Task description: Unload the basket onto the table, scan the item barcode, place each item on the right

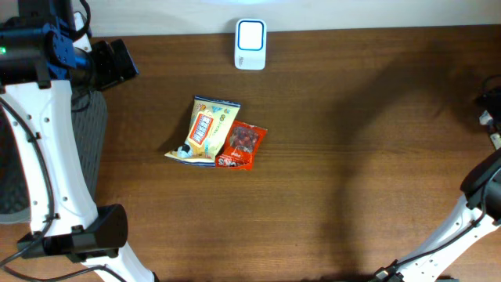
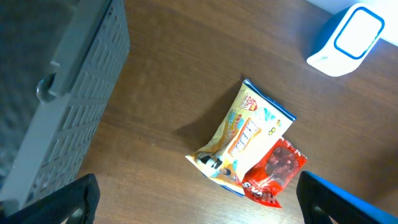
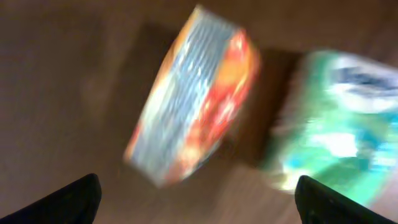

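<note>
A yellow snack bag (image 1: 205, 131) (image 2: 247, 134) lies mid-table with a red snack bag (image 1: 243, 146) (image 2: 275, 171) overlapping its right edge. The white and blue scanner (image 1: 250, 45) (image 2: 346, 38) stands at the table's far edge. My left gripper (image 1: 116, 63) (image 2: 196, 190) hovers open at the far left, well short of the bags, nothing between its fingers. In the blurred right wrist view, my right gripper (image 3: 198, 193) is open and empty above a brown surface, with an orange and silver packet (image 3: 193, 99) and a green packet (image 3: 336, 124) ahead of it. No barcode is readable.
A grey ribbed basket (image 1: 90, 137) (image 2: 62, 93) sits at the left side, beside the left arm. The right arm (image 1: 481, 196) stands at the right edge of the overhead view. The two packets in the right wrist view do not show from overhead.
</note>
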{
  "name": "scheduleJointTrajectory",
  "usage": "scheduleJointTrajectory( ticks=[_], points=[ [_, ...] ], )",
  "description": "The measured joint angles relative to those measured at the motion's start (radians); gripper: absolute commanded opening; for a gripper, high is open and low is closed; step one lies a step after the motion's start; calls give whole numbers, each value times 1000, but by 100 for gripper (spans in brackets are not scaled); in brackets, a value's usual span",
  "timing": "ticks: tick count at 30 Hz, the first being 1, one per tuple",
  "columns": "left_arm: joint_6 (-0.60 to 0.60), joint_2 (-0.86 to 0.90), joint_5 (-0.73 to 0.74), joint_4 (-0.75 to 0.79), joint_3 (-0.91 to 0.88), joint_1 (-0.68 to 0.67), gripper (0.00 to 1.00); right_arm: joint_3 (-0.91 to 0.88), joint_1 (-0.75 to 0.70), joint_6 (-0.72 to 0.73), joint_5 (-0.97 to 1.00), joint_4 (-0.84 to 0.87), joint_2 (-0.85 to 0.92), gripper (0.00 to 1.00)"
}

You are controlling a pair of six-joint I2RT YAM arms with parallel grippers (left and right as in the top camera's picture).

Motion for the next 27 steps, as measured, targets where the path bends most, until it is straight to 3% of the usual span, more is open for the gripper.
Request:
scheduleJointTrajectory(
  ticks=[3, 8, 11, 14, 16, 18, 21, 27],
  points=[
    [0, 0, 0, 0, 0, 0, 99, -1, 22, -32, -99, 2, -57, 99],
    [0, 0, 0, -1, 0, 0, 99, 2, 101, -42, -308, -38, -331, 99],
    [0, 0, 0, -1, 0, 0, 99, 14, 201, -81, -533, -250, -398, 99],
    [0, 0, 0, -2, 0, 0, 99, -4, 360, -222, -623, -524, -373, 99],
    [0, 0, 0, 0, 0, 0, 99, -74, 600, -348, -586, -602, -358, 97],
    [0, 0, 0, 0, 0, 0, 99, -141, 702, -367, -510, -579, -365, 96],
    [0, 0, 0, -1, 0, 0, 99, -274, 988, -387, -394, -492, -336, 99],
    [0, 0, 0, 0, 0, 0, 99, -372, 1315, -399, -31, -333, -328, 99]
  ],
)
